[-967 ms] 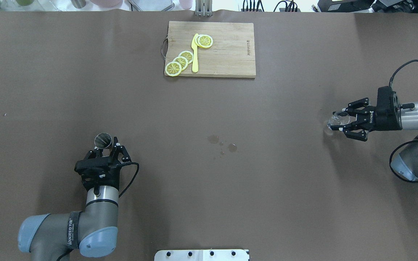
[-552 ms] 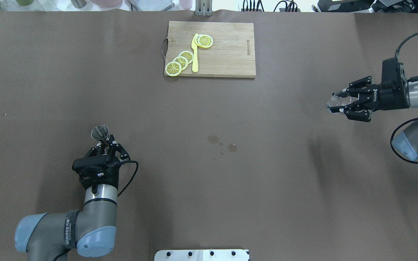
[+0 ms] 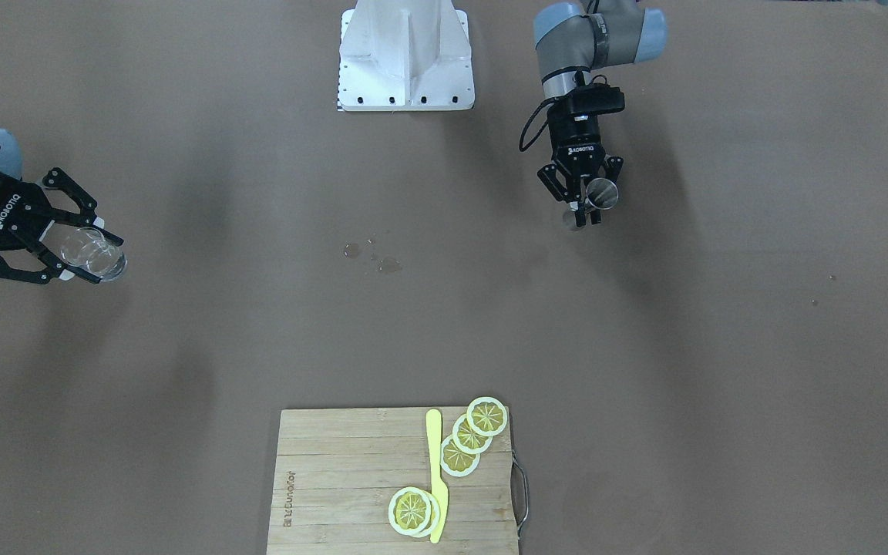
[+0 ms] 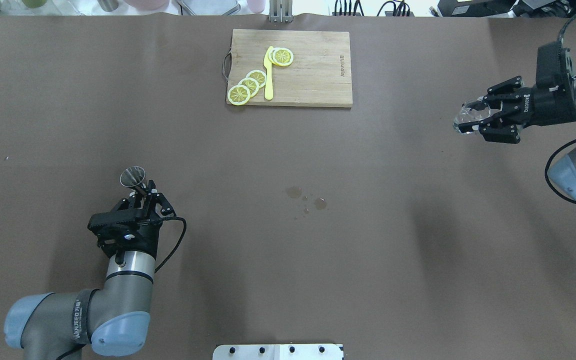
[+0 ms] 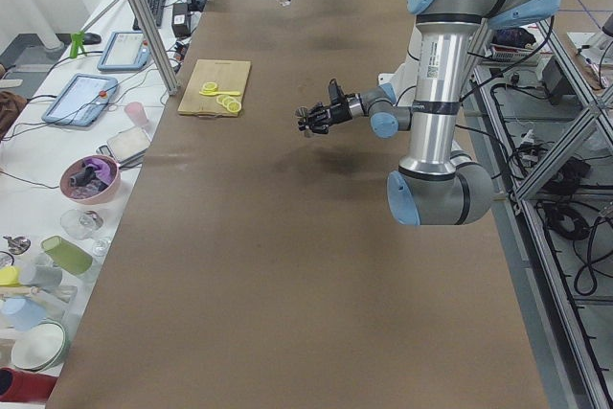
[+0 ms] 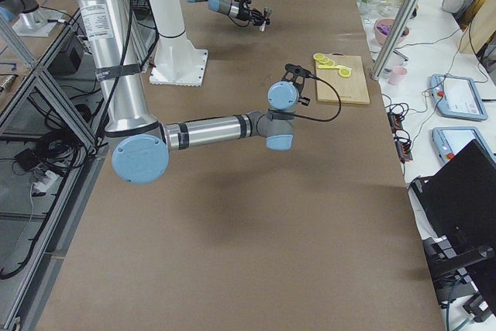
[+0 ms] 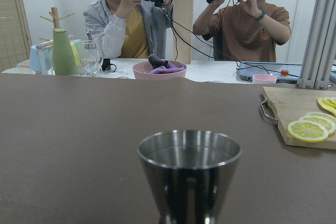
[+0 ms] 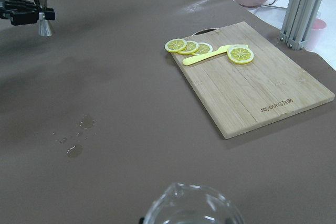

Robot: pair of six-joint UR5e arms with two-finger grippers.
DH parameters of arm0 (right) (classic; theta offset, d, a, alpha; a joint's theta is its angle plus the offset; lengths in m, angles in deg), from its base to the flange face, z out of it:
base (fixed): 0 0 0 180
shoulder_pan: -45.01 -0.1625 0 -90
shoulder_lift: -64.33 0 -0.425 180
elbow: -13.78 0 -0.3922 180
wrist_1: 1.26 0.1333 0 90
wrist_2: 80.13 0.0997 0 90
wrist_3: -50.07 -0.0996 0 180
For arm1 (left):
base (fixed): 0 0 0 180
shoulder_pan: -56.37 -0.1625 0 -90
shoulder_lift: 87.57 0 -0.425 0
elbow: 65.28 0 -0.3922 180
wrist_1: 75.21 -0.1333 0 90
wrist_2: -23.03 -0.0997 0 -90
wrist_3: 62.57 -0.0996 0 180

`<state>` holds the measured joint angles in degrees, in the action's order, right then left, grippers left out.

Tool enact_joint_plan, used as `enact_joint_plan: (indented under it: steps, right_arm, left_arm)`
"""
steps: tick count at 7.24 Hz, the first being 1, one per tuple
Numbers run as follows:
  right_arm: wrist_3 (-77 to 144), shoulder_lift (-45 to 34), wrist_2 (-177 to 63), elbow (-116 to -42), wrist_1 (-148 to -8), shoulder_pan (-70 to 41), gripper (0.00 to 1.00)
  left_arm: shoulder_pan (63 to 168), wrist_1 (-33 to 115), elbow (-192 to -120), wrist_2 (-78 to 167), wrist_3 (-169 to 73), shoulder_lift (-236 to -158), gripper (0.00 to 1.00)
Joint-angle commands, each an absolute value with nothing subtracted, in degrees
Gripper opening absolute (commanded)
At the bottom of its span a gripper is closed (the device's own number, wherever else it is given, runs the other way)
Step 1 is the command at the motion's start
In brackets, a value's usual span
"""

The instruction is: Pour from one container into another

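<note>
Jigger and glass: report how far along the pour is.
Done: the left tool holds the steel jigger and the right tool holds the clear glass, both raised off the table. In hand: no pour yet; they hang far apart at opposite sides. Left: bring them together and pour. Droplets lie mid-table.

- Bright, even light falls from above, and the brown table (image 4: 288, 280) looks matte.
- Soft, wide shadows (image 4: 433, 220) spread across it.
- In the left wrist view, the metal cup (image 7: 189, 166) has pale reflections along its rim.
- In the right wrist view, the glass (image 8: 191, 208) at the bottom edge looks out of focus.
</note>
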<state>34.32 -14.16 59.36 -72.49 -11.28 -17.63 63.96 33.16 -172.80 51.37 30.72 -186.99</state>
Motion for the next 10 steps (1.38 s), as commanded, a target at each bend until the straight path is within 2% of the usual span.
enact_joint_plan:
  steps: [1,3,8,10]
  right_arm:
    - [34.34,-12.68,60.15,-73.23,-14.07,-18.1,0.0]
    - [34.34,-12.75,60.15,-73.23,-14.53,-18.1,0.0]
    - [36.97,-12.49,59.18,-72.97,-14.62,-18.45,0.0]
    - [36.97,-10.92,59.35,-73.49,-14.61,-18.1,0.0]
  left_arm:
    - [64.1,49.35,-173.21,58.59,16.98,-186.54,0.0]
    - [64.8,50.21,-172.77,60.71,-1.92,-186.63,0.0]
    - [65.6,53.1,-177.59,69.14,-5.79,-186.98,0.0]
    - [66.04,59.15,-177.95,72.59,-12.61,-186.72,0.0]
